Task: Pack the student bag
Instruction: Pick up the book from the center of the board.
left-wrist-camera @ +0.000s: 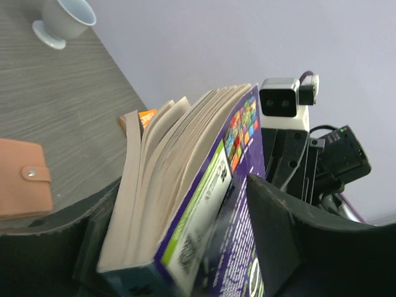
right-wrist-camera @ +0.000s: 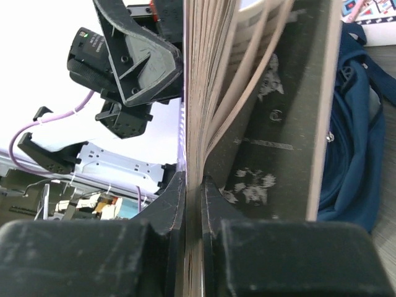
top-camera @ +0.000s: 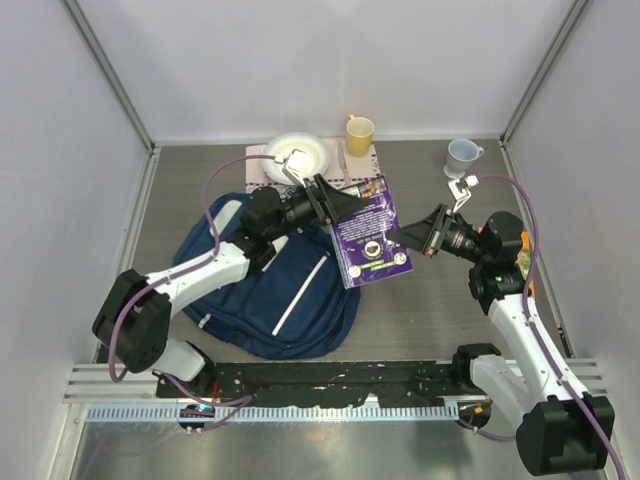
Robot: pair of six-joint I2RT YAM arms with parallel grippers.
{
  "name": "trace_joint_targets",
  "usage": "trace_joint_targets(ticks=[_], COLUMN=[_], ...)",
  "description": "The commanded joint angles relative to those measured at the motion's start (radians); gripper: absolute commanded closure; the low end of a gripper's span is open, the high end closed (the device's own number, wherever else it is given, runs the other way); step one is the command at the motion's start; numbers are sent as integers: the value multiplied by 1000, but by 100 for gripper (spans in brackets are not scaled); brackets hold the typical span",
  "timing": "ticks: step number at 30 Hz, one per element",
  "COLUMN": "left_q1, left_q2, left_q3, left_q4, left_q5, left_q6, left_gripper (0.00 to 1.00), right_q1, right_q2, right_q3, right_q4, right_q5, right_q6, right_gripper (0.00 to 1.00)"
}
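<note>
The navy student bag [top-camera: 270, 290] lies flat on the table at front left, its white stripe up; the right wrist view shows its blue fabric [right-wrist-camera: 352, 142] below the book. A purple paperback book [top-camera: 370, 230] hangs in the air between both arms, just right of the bag. My right gripper [top-camera: 410, 238] is shut on the book's right edge, its fingers pinching a wad of pages [right-wrist-camera: 193, 185]. My left gripper [top-camera: 335, 203] straddles the opposite edge; its jaws stand wide around the fanned book [left-wrist-camera: 185, 185], with a gap at the cover.
Behind the book, a white plate [top-camera: 297, 157] rests on a patterned mat, with a yellow cup [top-camera: 359, 132] beside it. A pale cup [top-camera: 462, 156] stands at back right. A brown wallet [left-wrist-camera: 25, 179] lies on the table. Walls enclose three sides.
</note>
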Motion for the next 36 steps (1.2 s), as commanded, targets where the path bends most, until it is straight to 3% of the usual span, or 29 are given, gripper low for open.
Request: trace_joint_targets(ticks=[1,4,6,10,15,16,17,18,19,21,22,24,26,30,36], left_q1=[7,8,7,7,7,8,8,8,10,22,28,42,48,57,59], left_q2=[-62,-121,-147,-187,-172,-165,-164,-168,-176,-219,-234,-285,-317,-372,-376], left_q3=[-45,-68,-87,-99,-79,-76,-73,-68,-68,-70,-70,-65,-59,-52,-53], left_q4=[64,-14,-41,-82,-92,-92,-96,-108,-140,-179,-206,-243,-295,-311,-218], left_q5=[21,3,-10,-21,-11,-10,-17,-30,-63,-99,-109,-145,-197,-280,-310], left_q6=[-5,37,60,77,76,71,67,67,71,83,97,107,128,136,78], left_gripper=[35,37,44,72,97,100,100,100,100,100,100,100,100,100,100], right_q1=[6,6,4,4,7,7,7,7,6,7,6,7,6,19,154], right_q2=[37,58,75,106,104,100,95,89,69,49,37,-6,-49,-129,-198], right_q3=[6,32,41,55,61,62,68,82,126,165,194,200,170,26,-123], right_q4=[-25,-124,-122,-86,-93,-97,-117,-240,-339,-550,-610,-700,-683,-483,-234], right_q5=[77,134,149,136,122,125,136,209,279,405,548,635,561,371,389], right_q6=[-64,-132,-135,-124,-127,-132,-149,-178,-283,-354,-404,-420,-379,-152,105], right_gripper=[99,99,99,99,93,80,66,54,37,25,16,15,14,13,13])
